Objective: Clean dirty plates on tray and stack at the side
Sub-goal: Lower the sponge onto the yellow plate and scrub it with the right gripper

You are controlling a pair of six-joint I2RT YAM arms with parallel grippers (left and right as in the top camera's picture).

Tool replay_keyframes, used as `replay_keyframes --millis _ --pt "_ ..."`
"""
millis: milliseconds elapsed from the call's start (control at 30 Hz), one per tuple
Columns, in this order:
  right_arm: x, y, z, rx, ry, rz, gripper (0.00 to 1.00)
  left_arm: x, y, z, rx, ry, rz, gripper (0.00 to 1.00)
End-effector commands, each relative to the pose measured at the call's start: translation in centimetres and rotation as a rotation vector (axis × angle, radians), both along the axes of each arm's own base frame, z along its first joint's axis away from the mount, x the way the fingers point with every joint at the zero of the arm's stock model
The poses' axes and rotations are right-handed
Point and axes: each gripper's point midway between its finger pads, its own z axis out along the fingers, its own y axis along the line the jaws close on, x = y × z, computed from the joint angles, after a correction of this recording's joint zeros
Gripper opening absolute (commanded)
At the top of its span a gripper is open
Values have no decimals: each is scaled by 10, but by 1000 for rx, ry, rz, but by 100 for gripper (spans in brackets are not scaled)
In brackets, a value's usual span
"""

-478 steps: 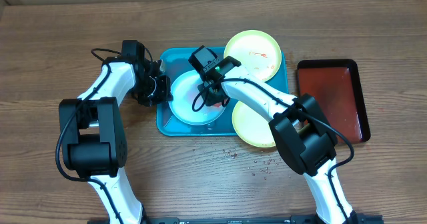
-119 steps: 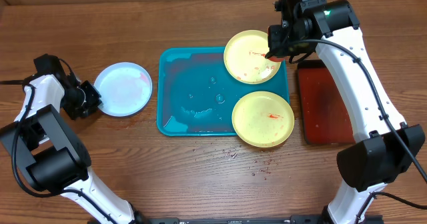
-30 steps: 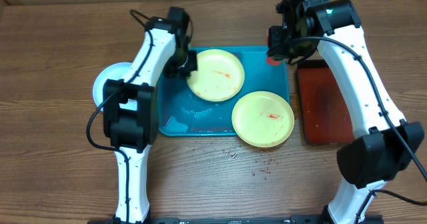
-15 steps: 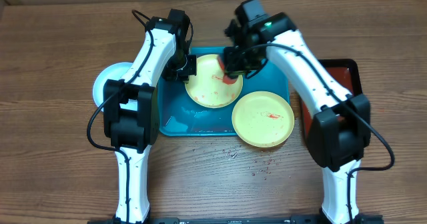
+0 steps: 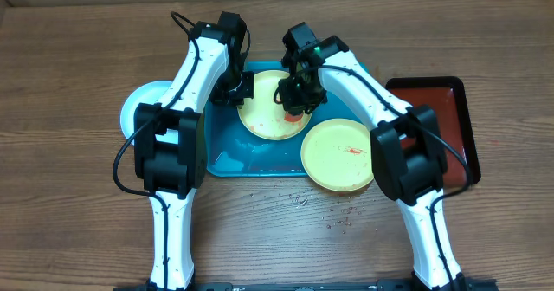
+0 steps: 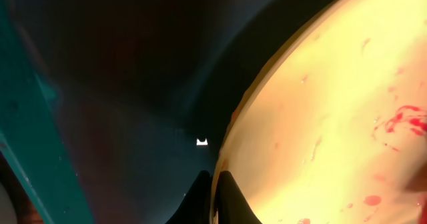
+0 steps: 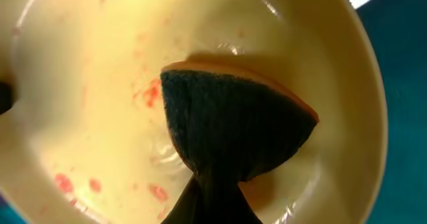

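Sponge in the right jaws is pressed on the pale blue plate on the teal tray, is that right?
No. The sponge in the right jaws is pressed on a yellow plate on the teal tray, as the right wrist view shows. The pale blue plate lies off the tray.

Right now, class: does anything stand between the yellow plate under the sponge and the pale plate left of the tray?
The tray's raised left rim lies between them, and the left arm hangs over the pale plate. Nothing else visible.
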Motion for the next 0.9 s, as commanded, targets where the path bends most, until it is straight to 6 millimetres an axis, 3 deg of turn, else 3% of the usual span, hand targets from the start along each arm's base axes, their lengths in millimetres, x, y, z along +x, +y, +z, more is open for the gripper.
replay_keyframes --millis 0,167,400,567,733,867 --pt "5 -2 -13 -19 2 -21 4 0 3 7 31 -10 8 4" --pt "3 0 -33 -19 32 -16 4 -3 4 3 33 0 7 4" --pt "-7 56 -23 181 39 70 4 -6 -11 0 -55 15 -6 4" --pt "-22 75 -23 181 38 118 4 -4 -16 1 -84 10 -5 4" --pt "-29 67 -27 140 69 110 4 -1 -4 1 -84 10 22 4" --pt "-20 32 -35 16 65 56 4 1 15 1 -83 18 61 4"
